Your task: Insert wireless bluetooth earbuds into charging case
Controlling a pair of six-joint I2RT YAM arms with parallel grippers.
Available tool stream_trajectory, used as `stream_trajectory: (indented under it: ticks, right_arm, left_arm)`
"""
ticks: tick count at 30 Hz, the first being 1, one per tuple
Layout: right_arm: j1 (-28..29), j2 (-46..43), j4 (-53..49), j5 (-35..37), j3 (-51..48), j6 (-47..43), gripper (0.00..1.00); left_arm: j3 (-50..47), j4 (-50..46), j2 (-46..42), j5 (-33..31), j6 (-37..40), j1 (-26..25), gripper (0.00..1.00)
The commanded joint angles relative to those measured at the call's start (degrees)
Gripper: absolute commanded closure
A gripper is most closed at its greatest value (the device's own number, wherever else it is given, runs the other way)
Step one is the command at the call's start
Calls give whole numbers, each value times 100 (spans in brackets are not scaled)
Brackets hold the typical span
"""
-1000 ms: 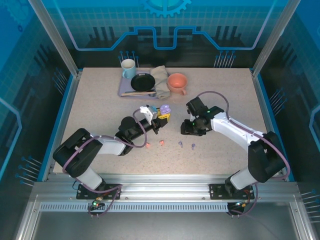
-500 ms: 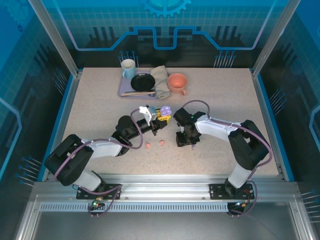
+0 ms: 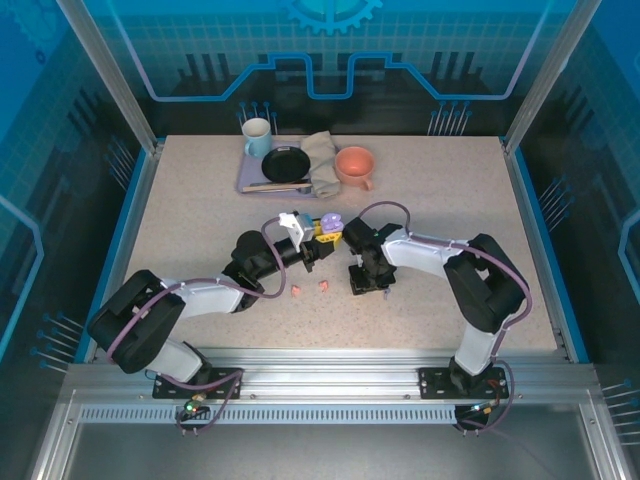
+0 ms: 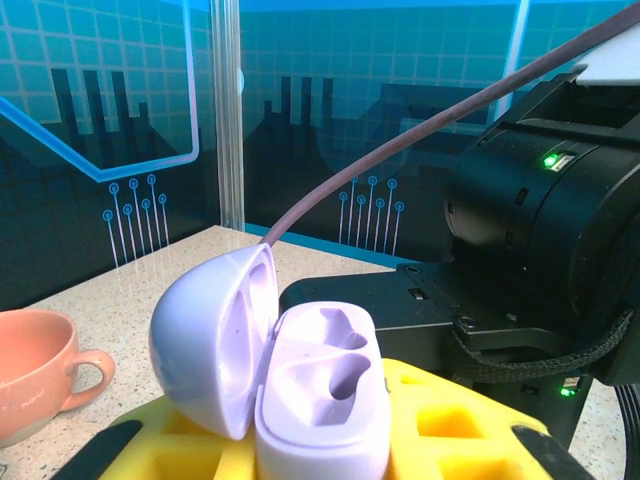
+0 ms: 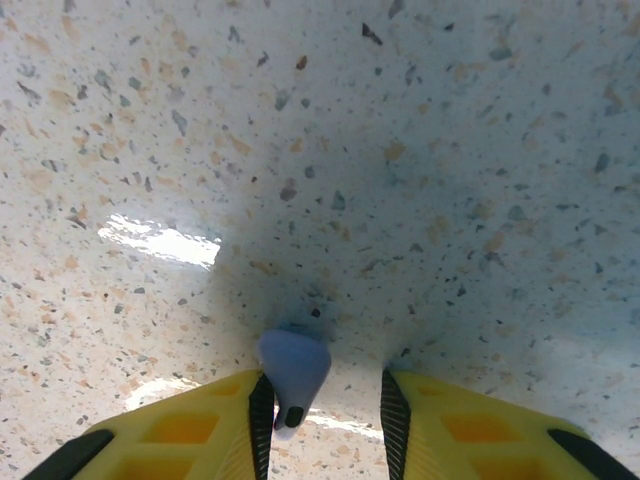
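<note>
Lilac earbud (image 5: 292, 372) on worktop (image 5: 400, 150) now between right claw (image 5: 322, 400) fingers, claw narrowing, not yet pinching; left claw (image 3: 321, 239) clamps open lilac case (image 4: 300, 370), ready for insertion.

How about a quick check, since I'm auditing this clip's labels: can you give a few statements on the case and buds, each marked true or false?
1. The lilac charging case has its lid open. True.
2. Both wells of the case hold buds. False: both are empty.
3. A lilac earbud lies on the table between the fingers of the right gripper. True.
4. The coral earbuds are in the left gripper. False: they lie on the table; the left gripper is shut on the case.
</note>
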Motion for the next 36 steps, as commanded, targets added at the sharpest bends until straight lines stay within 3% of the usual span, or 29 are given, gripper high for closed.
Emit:
stream_trajectory:
  ticks: [1, 22, 36]
  right_arm:
    - [135, 162, 94, 0, 152, 41, 64]
    - [144, 335, 40, -281, 343, 1213, 64]
    - [195, 500, -173, -1, 382, 1369, 73]
  left_arm:
    - [150, 28, -160, 146, 124, 4, 100]
    - [125, -52, -216, 157, 89, 3, 100]
    - [124, -72, -218, 198, 64, 10, 100]
